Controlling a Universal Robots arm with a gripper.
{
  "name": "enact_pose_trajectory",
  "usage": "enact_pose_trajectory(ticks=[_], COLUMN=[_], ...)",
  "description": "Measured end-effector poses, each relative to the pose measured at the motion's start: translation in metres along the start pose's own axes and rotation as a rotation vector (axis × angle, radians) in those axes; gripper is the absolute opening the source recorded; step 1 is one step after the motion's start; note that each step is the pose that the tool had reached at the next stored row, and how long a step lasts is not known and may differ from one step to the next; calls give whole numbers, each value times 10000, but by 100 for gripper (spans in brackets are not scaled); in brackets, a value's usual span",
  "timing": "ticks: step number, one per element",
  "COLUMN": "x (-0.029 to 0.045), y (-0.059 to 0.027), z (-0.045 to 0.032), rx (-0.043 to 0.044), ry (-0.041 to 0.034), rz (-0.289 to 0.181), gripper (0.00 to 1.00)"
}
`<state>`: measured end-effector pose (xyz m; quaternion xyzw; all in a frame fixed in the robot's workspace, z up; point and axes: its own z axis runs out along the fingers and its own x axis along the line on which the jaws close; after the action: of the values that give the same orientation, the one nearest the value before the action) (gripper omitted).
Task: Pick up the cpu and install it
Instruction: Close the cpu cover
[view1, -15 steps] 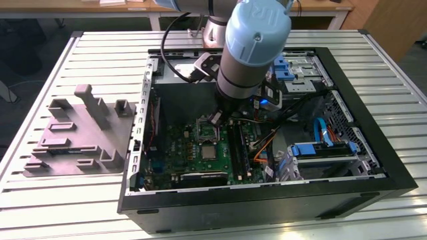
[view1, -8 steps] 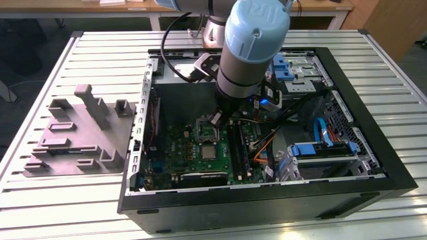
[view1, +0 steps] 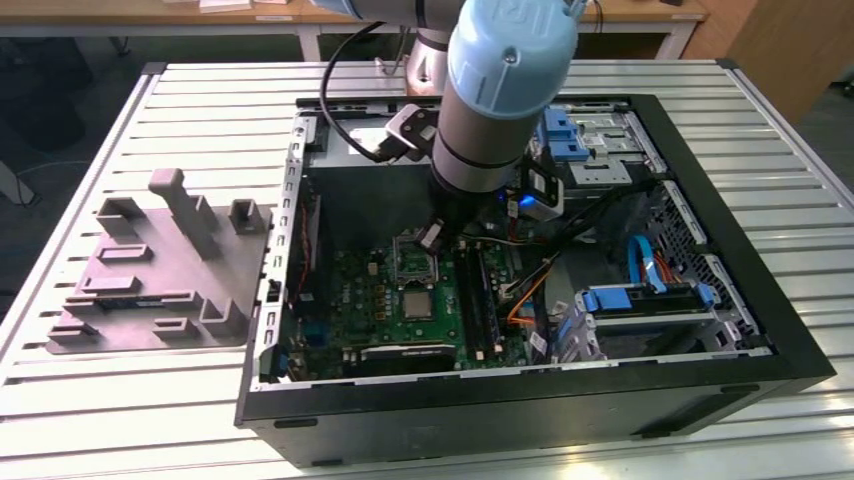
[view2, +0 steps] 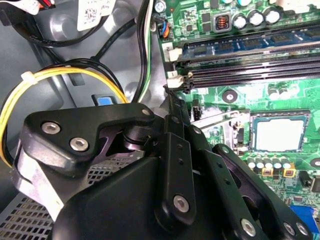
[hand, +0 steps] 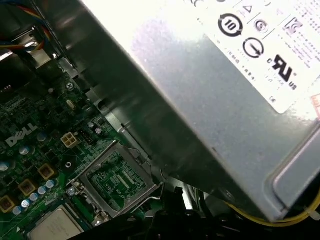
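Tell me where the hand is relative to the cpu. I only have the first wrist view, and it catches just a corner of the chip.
Observer: In the exterior view the hand hangs by the open socket, short of the cpu.
Operator: Is the cpu held?
Observer: No. In the second wrist view its whole silvery top lies bare, flat on the motherboard, with nothing on it.
Operator: What runs beside it?
Observer: The memory slots, on the exterior view's right of the chip.
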<state>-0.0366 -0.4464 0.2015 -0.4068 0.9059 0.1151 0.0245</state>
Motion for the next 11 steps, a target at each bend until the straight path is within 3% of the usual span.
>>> enact_pose_trajectory(ticks=[7,11], x=[-4,-12], y=[30,44], z=[-58,-107], rx=[187,223], ry=[211,249], rz=[14,17], gripper=[11,11])
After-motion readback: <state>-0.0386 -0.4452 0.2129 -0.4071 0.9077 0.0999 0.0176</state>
